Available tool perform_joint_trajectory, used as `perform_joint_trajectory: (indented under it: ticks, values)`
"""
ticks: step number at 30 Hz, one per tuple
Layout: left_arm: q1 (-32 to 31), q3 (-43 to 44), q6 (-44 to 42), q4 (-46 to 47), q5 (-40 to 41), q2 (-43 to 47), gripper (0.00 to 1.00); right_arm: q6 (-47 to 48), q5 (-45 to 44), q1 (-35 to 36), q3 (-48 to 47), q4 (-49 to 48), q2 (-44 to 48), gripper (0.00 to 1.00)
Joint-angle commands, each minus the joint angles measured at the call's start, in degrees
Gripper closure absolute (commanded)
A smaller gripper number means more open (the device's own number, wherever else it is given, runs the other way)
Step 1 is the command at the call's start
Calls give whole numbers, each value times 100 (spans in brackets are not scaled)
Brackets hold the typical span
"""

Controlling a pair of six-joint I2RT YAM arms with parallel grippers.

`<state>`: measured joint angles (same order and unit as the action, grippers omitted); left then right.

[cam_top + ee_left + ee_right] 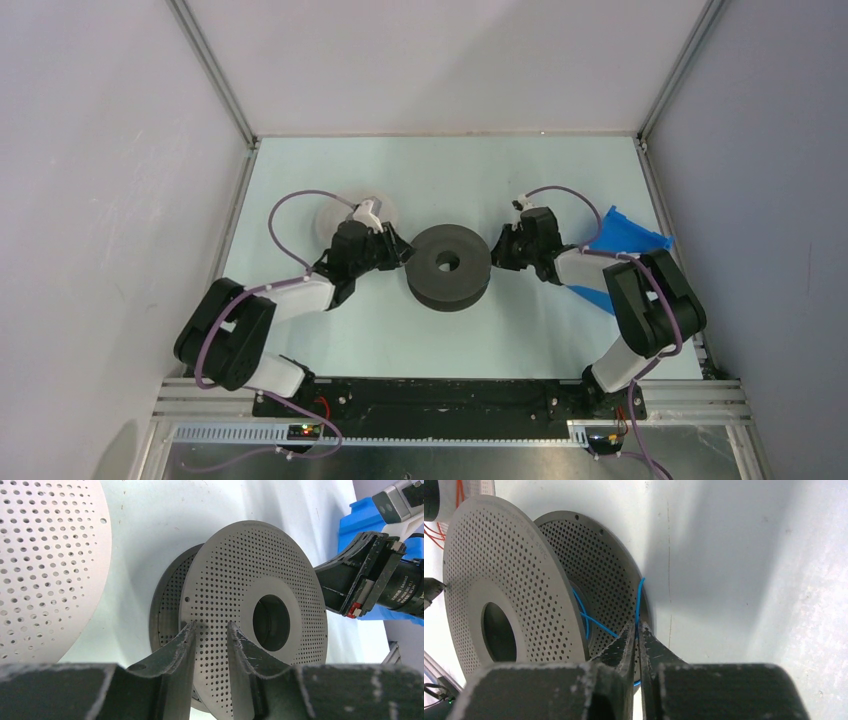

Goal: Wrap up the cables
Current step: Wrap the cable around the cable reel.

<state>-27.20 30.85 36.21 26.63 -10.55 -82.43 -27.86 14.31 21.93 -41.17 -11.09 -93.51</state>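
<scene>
A dark grey perforated spool (449,265) lies flat mid-table. A thin blue cable (640,596) runs from between its flanges, over the lower flange's rim, into my right gripper (637,629). That gripper is shut on the cable at the spool's right edge (497,250). My left gripper (212,630) is at the spool's left edge (405,252). Its jaws stand a little apart with nothing between them, over the top flange (260,570). The reddish cable (431,532) shows as thin orange-red strands at the far left of the right wrist view, by the white spool.
A white perforated spool (335,215) lies behind the left arm and also shows in the left wrist view (45,565). A blue plastic piece (625,235) lies at the table's right side under the right arm. Frame posts and walls bound the table.
</scene>
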Motion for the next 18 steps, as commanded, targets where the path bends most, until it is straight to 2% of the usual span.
perform_joint_trajectory:
  ticks: [1,4,15,18]
  values:
    - [-100,106,18,-356,126,-126,66,-303,95,-74,21,156,282,90]
    - [-113,126,18,-360,110,-139,66,-365,215,-118,21,239,416,84]
    - [-110,202,16,-360,61,-190,66,-393,484,-383,21,595,774,82]
    - [-109,202,10,-359,56,-187,66,-442,613,-412,55,702,920,77]
